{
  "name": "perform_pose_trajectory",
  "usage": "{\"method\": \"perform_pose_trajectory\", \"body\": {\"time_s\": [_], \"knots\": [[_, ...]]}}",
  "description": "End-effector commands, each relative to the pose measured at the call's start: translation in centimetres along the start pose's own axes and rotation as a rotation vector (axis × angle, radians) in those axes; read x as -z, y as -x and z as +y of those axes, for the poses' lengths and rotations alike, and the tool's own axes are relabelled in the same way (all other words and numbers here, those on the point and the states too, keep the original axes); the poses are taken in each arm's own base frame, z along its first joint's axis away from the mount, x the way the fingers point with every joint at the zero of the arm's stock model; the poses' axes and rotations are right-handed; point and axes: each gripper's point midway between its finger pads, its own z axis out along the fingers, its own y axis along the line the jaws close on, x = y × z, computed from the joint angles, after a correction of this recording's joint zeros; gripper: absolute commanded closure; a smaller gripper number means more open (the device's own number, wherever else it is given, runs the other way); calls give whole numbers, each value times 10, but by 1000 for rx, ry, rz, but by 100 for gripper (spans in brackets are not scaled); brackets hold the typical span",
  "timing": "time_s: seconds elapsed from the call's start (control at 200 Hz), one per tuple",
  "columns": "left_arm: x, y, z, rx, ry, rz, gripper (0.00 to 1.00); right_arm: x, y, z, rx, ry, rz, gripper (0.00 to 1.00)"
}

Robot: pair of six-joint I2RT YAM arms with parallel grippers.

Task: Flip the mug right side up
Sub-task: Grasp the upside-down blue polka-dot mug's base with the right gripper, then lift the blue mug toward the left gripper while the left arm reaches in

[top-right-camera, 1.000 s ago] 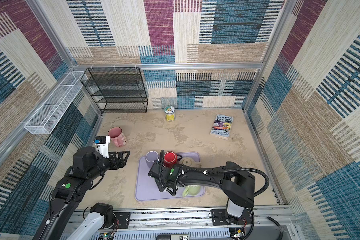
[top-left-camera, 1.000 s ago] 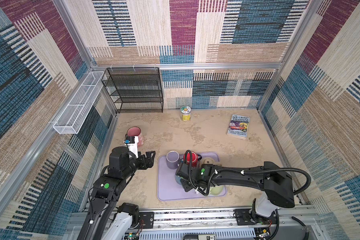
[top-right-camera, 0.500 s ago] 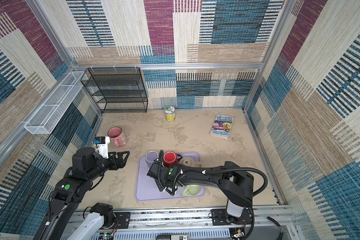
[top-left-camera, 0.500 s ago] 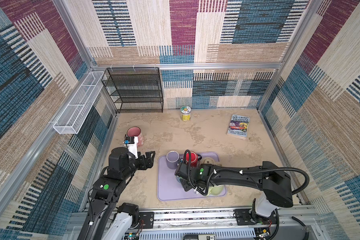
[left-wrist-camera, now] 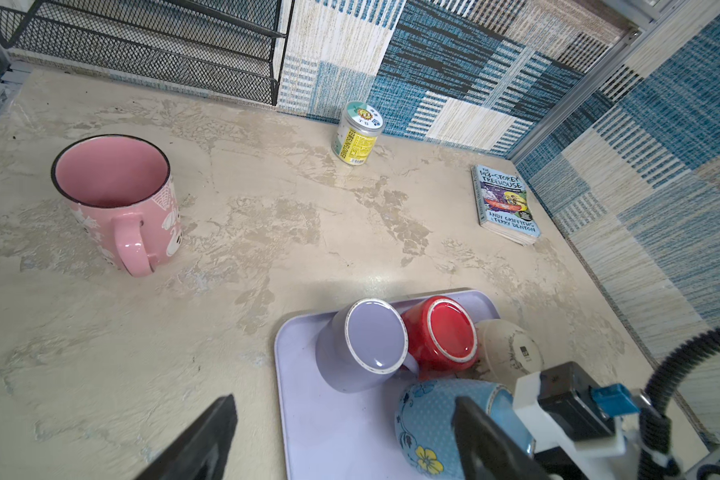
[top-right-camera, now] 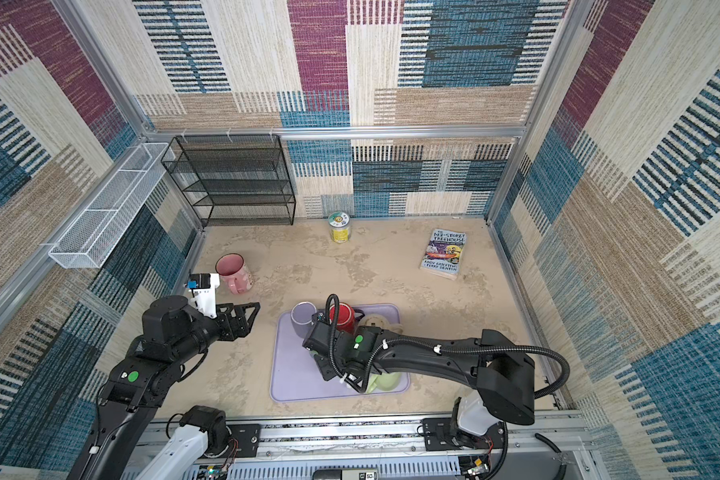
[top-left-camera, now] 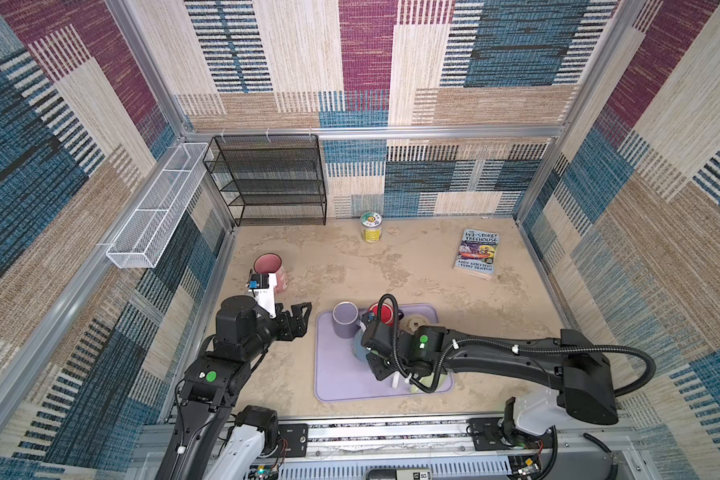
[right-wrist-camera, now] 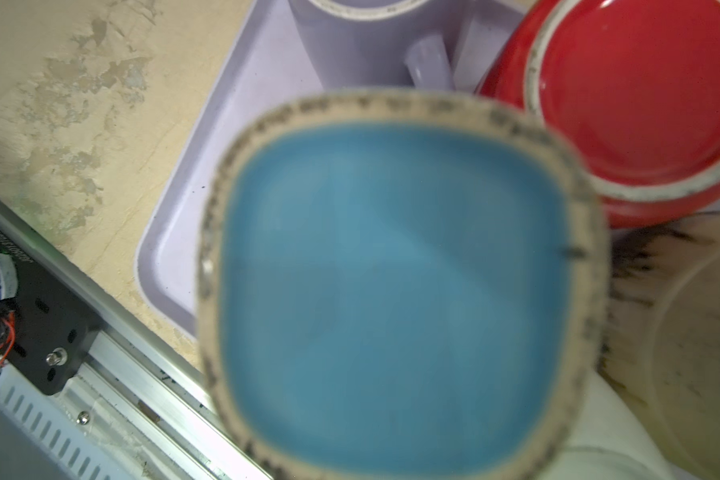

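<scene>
Leftmost, a white wire basket (top-left-camera: 154, 208) hangs on the left wall, with a black mesh shelf (top-left-camera: 275, 183) at the far left corner of the table (top-left-camera: 391, 270). Near them a glossy pink mug (left-wrist-camera: 117, 195) stands upright. The left gripper (top-left-camera: 304, 320) hovers between it and the tray, jaws spread wide and empty.

A lavender plastic tray (top-left-camera: 333, 382) lies at the near middle. At its far edge a lavender mug (left-wrist-camera: 371, 345) and a red mug (left-wrist-camera: 445, 328) stand upside down, touching. A cream bowl (left-wrist-camera: 508, 349), also inverted, sits just right of them.

The blue mug (left-wrist-camera: 433, 419) is over the tray, just near of those two mugs and crowded by them. It is tilted with its base turned up toward the right arm's camera. The right gripper (top-left-camera: 378, 366) has its jaws closed on it, though the contact point is hidden.

The mug is glazed pale blue with fine white dots, dark blue vines and a yellow flower. Its base is a rounded square, blue inside a bare cream ring speckled dark.

A pale green cup (top-right-camera: 385, 380) shows under the right arm. A yellow-labelled jar (top-left-camera: 370, 226) stands at the far wall, and a paperback book (top-left-camera: 476, 255) lies flat at the far right.
</scene>
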Motion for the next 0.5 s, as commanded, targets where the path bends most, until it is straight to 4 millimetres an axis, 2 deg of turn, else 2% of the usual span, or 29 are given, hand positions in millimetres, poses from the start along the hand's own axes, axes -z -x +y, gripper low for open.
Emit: {"method": "perform_pose_trajectory", "body": {"time_s": [0.0, 0.18, 0.306, 0.496], "knots": [[6, 7, -10, -6, -48, -29, 13, 16, 25, 18, 7, 91, -110, 100], [14, 9, -27, 10, -140, -44, 14, 45, 45, 24, 7, 147, -199, 100], [21, 12, -44, 24, -240, -68, 14, 63, 58, 20, -17, 173, -258, 100], [28, 15, -79, 54, -475, -83, 14, 98, 74, 7, -68, 270, -379, 100]]}}
